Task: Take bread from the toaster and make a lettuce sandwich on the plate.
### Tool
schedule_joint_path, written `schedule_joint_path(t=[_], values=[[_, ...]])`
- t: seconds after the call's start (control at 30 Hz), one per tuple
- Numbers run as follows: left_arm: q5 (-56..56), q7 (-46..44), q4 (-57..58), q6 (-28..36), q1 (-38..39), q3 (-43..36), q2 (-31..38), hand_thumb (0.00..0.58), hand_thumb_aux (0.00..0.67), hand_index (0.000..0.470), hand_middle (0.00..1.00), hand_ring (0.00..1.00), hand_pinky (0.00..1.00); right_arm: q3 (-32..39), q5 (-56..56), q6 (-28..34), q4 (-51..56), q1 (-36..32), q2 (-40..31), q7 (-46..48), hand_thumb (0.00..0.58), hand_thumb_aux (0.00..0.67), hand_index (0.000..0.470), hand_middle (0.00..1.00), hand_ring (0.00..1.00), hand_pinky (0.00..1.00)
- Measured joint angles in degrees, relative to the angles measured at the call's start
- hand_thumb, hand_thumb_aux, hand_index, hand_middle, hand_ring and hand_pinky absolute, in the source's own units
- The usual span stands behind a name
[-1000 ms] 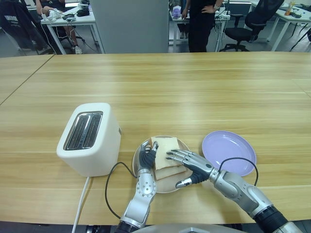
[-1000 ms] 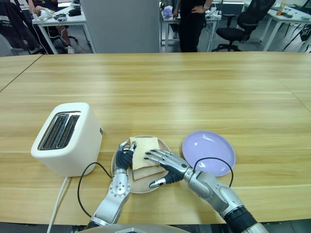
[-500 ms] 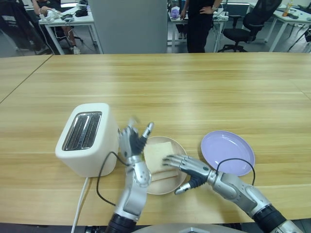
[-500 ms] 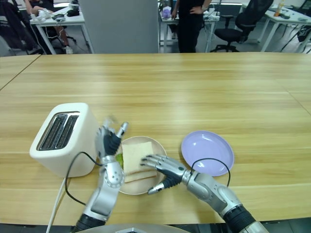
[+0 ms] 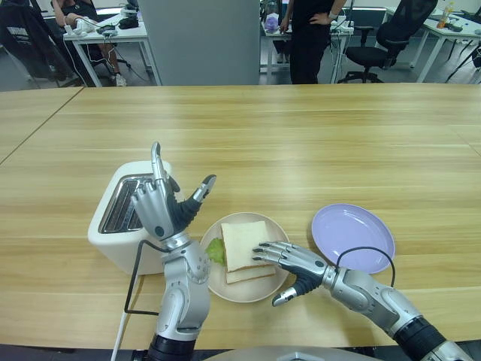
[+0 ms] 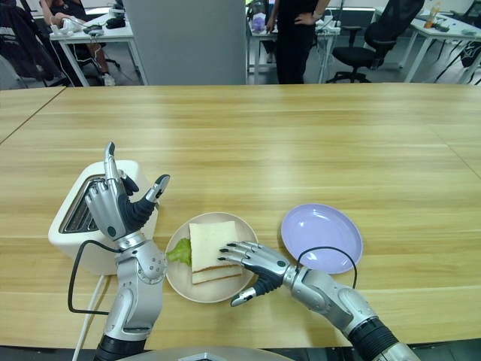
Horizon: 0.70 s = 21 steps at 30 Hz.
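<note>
Right hand [image 5: 297,263], released, lies on white bread [image 5: 240,242] over green lettuce [image 5: 216,250] in a beige plate [image 5: 225,286]. Left hand [image 5: 159,210], released, stands before the white toaster [image 5: 109,244].

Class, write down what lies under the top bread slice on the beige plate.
At the left edge of the top slice, lettuce pokes out; a second slice shows along its near edge. How far the lettuce reaches beneath is covered.

No legible text, label, brand, number or sign found on toaster [image 5: 105,244], beige plate [image 5: 244,293], purple plate [image 5: 353,233] or desk [image 5: 301,135].
</note>
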Motion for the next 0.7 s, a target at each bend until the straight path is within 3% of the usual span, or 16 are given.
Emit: schedule_joint_path(t=[0.03, 0.07, 0.1, 0.13, 0.2, 0.23, 0.27, 0.3, 0.33, 0.37, 0.4, 0.43, 0.47, 0.6, 0.7], values=[[-2.06, -0.2, -0.22, -1.56, 0.47, 0.25, -0.52, 0.0, 0.0, 0.0, 0.46, 0.46, 0.46, -0.33, 1.03, 0.47, -0.54, 0.26, 0.35, 0.43, 0.0, 0.0, 0.0, 0.0, 0.0, 0.0], [-4.3, -0.67, -0.42, -3.2, 1.15, 0.63, -1.05, 0.0, 0.0, 0.0, 0.39, 0.39, 0.39, -0.7, 2.95, 1.49, -1.54, 0.88, 0.91, 1.6, 0.0, 0.0, 0.0, 0.0, 0.0, 0.0], [-6.1, -1.1, -0.44, -4.45, 1.55, 0.88, -1.31, 0.0, 0.0, 0.0, 0.39, 0.39, 0.39, -1.12, 4.83, 2.51, -2.46, 1.49, 1.63, 2.92, 0.0, 0.0, 0.0, 0.0, 0.0, 0.0], [-8.21, -1.68, -0.48, -5.99, 1.88, 1.17, -1.63, 0.0, 0.0, 0.0, 0.13, 0.13, 0.13, -1.53, 7.42, 4.05, -3.85, 2.26, 2.19, 4.7, 0.0, 0.0, 0.0, 0.0, 0.0, 0.0], [-13.5, -3.74, -1.82, -10.01, 3.77, 1.68, -1.82, 0.0, 0.0, 0.0, 0.08, 0.08, 0.08, -3.72, 16.41, 8.94, -10.32, 4.35, 3.86, 9.22, 0.0, 0.0, 0.0, 0.0, 0.0, 0.0], [-15.83, -4.93, -1.97, -11.76, 4.21, 1.75, -1.79, 0.0, 0.0, 0.0, 0.07, 0.07, 0.07, -4.92, 21.06, 11.72, -13.92, 4.97, 4.33, 11.35, 0.0, 0.0, 0.0, 0.39, 0.39, 0.39], [-18.21, -6.29, -2.88, -13.69, 5.3, 1.79, -1.69, 0.0, 0.0, 0.0, 0.07, 0.07, 0.07, -6.38, 25.89, 14.98, -17.91, 5.7, 4.65, 13.36, 0.0, 0.0, 0.0, 0.46, 0.46, 0.46], [-21.52, -8.71, -3.9, -15.87, 6.62, 1.57, -1.32, 0.108, 0.066, 0.045, 0.13, 0.13, 0.13, -8.33, 31.08, 18.24, -22.42, 6.91, 4.62, 15.46, 0.014, 0.008, 0.005, 0.67, 0.67, 0.67], [-24.84, -11.05, -4.68, -17.89, 7.97, 1.45, -0.74, 0.509, 0.436, 0.299, 0.32, 0.32, 0.32, -9.79, 35.44, 20.96, -25.82, 7.9, 4.29, 17.22, 0.16, 0.1, 0.069, 0.8, 0.8, 0.8], [-28.53, -13.77, -5.32, -20.13, 9.52, 1.43, 0.03, 0.58, 0.67, 0.46, 0.55, 0.55, 0.55, -11.05, 39.12, 23.55, -28.82, 9.07, 3.82, 18.96, 0.422, 0.321, 0.22, 0.93, 0.93, 0.93], [-31.97, -16.52, -5.99, -21.91, 11.16, 1.4, 0.73, 0.58, 0.67, 0.46, 0.55, 0.55, 0.55, -11.74, 42.0, 25.45, -30.8, 10.22, 3.47, 20.39, 0.422, 0.321, 0.22, 0.93, 0.93, 0.93], [-34.14, -18.31, -6.34, -23.12, 12.49, 1.37, 1.16, 0.58, 0.67, 0.46, 1.0, 1.0, 1.0, -12.02, 43.66, 26.56, -31.88, 11.39, 3.16, 21.32, 0.57, 0.581, 0.399, 1.0, 1.0, 1.0], [-36.35, -20.19, -6.46, -24.21, 13.51, 1.21, 2.0, 0.58, 0.67, 0.46, 1.0, 1.0, 1.0, -12.05, 45.21, 27.59, -32.29, 12.1, 2.91, 22.22, 0.58, 0.67, 0.46, 1.0, 1.0, 1.0], [-48.85, -32.72, -9.66, -28.95, 22.64, -1.89, 8.25, 0.58, 0.67, 0.46, 1.0, 1.0, 1.0, -12.14, 50.44, 28.89, -33.2, 17.52, 0.96, 27.23, 0.58, 0.67, 0.46, 1.0, 1.0, 1.0], [-58.44, -44.3, -12.83, -29.47, 31.25, -5.4, 16.62, 0.58, 0.67, 0.46, 1.0, 1.0, 1.0, -9.71, 51.6, 27.75, -32.22, 22.34, -0.48, 31.2, 0.58, 0.67, 0.46, 1.0, 1.0, 1.0]])
